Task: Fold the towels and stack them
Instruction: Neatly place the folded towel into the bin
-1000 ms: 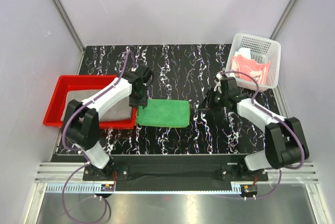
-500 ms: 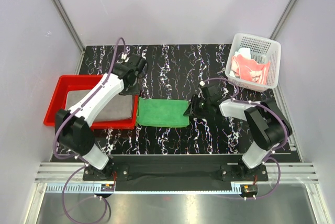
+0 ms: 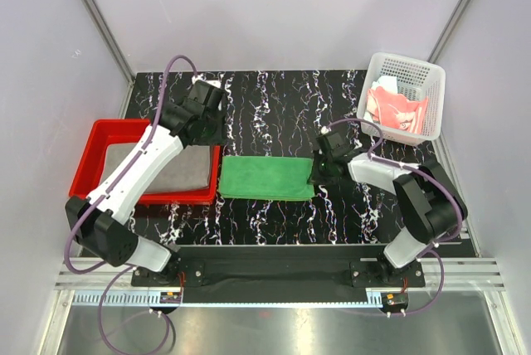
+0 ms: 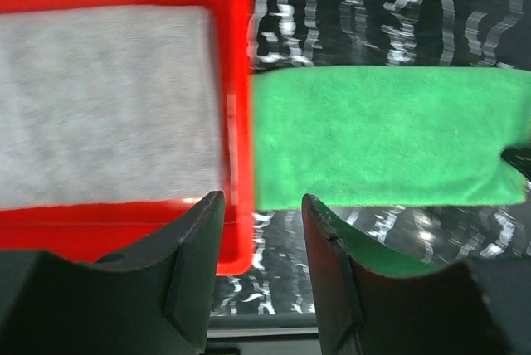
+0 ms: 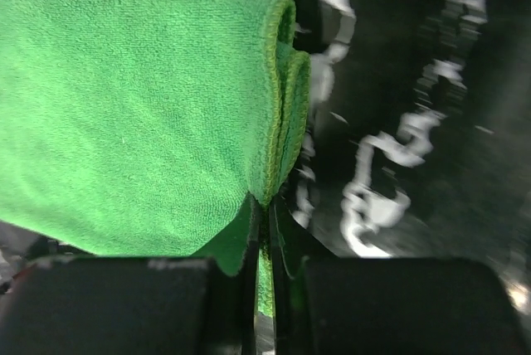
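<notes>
A bright green towel (image 3: pixel 265 177) lies folded flat on the black marbled table, just right of the red tray. My right gripper (image 3: pixel 319 166) is shut on its right-hand edge; in the right wrist view the doubled hem of the green towel (image 5: pixel 133 106) is pinched between the closed jaws of the right gripper (image 5: pixel 265 206). My left gripper (image 3: pixel 207 127) hovers open over the tray's far right corner, nothing between its fingers. The left wrist view looks past the left gripper (image 4: pixel 261 206) at the grey towel (image 4: pixel 108 106) and green towel (image 4: pixel 382 135). The grey towel (image 3: pixel 178 168) lies folded in the tray.
The red tray (image 3: pixel 87 164) sits at the left, its right wall (image 4: pixel 236 123) beside the green towel. A white perforated basket (image 3: pixel 431 102) at the back right holds a crumpled salmon-pink towel (image 3: pixel 397 109) and a paler cloth (image 3: pixel 385 84).
My right gripper reached the green towel's right edge and shut on it; that edge now lies further right. My left arm lifted off the towel and swung back over the tray corner.
</notes>
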`<state>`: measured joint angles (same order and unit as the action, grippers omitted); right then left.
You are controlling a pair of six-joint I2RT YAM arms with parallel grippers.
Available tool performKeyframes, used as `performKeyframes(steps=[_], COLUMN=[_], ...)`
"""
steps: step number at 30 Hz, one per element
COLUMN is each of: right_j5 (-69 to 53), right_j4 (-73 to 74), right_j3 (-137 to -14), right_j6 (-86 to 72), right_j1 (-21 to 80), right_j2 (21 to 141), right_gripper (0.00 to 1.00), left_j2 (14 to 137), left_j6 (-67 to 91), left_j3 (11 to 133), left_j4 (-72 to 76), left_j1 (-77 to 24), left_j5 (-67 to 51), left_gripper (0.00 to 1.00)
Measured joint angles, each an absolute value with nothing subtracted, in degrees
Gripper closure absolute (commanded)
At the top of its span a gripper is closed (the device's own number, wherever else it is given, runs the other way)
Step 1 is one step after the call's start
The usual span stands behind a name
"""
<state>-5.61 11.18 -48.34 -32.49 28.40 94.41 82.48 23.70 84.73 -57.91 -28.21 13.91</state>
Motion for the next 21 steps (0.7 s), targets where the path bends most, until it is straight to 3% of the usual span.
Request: performKeyframes(steps=[14,17,21], right_j5=[-5.2,-5.6,-5.6], right_j4=[22.6,23.7,24.7], right_j3=[-49.4,-50.1,-50.3], right_j6=[-25.2,-23.9,-23.0], right_j1=[19.1,18.0,17.8], right_j2=[92.1,92.4,91.9], right_gripper=[0.78,0.58,0.52], left_j2=[89.8,93.7,96.4], left_j6=[25.7,27.7,30.9], left_j3=[72.8,71.6,69.1], left_j4=[-45.8,-43.1,-38.4], left_j1=[-33.2,-34.3,-34.8], left_j5=[5.5,4.7,4.3], left_gripper=[0.51,0.5,0.5])
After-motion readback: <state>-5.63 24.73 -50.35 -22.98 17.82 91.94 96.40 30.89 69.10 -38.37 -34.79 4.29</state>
